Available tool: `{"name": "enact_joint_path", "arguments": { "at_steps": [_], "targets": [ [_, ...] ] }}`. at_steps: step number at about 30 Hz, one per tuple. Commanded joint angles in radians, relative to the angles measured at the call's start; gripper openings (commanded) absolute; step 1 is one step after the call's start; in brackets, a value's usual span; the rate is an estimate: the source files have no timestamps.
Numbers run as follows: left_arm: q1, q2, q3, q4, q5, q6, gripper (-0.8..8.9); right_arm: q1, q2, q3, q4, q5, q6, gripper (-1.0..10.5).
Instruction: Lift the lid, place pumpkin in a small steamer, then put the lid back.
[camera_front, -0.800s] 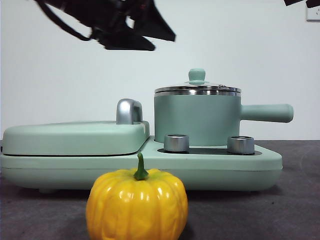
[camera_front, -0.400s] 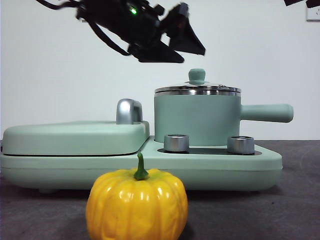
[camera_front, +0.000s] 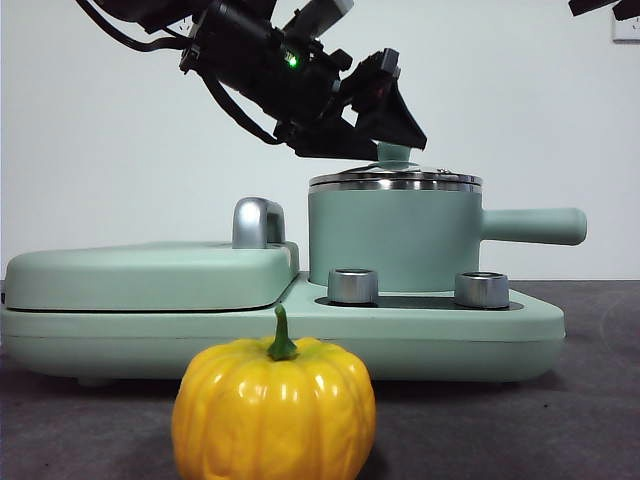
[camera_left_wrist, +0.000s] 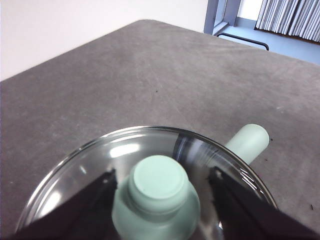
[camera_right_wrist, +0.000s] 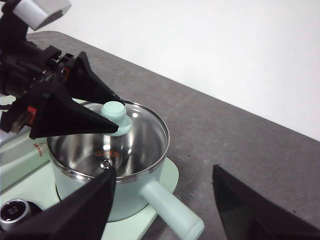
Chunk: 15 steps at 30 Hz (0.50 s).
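Observation:
The lid, clear glass with a steel rim, sits on the small steamer. My left gripper has come down from the upper left. Its open jaws stand on either side of the lid's mint-green knob, with a gap on each side. The right wrist view shows that same left gripper at the knob, over the lid. The pumpkin stands on the table at the very front, apart from both arms. My right gripper is open and empty, hanging high beside the steamer's handle.
The steamer stands on a mint-green cooker base with two steel dials. To its left lies a wide flat griddle cover with a chrome handle. Grey table surface stretches behind the pot.
My left gripper has travelled right and down, from high at the left to the lid's knob. Lid, steamer and pumpkin have not moved.

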Motion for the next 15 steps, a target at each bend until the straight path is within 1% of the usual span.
{"name": "enact_joint_path", "arguments": {
  "at_steps": [1, 3, 4, 10, 15],
  "targets": [
    [-0.009, 0.021, 0.024, 0.015, -0.003, -0.007, 1.39, 0.004, 0.003, 0.018, 0.006, -0.004, 0.014, 3.1],
    [-0.009, 0.021, 0.024, 0.013, -0.004, -0.007, 0.38, 0.004, 0.003, 0.018, 0.005, -0.004, 0.014, 3.1],
    [-0.009, 0.021, 0.024, 0.009, -0.004, -0.007, 0.08, 0.004, 0.003, 0.018, 0.005, -0.003, 0.014, 3.1],
    [-0.009, 0.016, 0.024, -0.003, -0.004, 0.010, 0.07, 0.004, 0.003, 0.018, 0.005, -0.003, 0.014, 3.1],
    [-0.008, -0.040, 0.032, -0.006, -0.004, 0.012, 0.07, 0.004, 0.003, 0.018, 0.003, -0.004, 0.014, 3.1]
  ]
}}
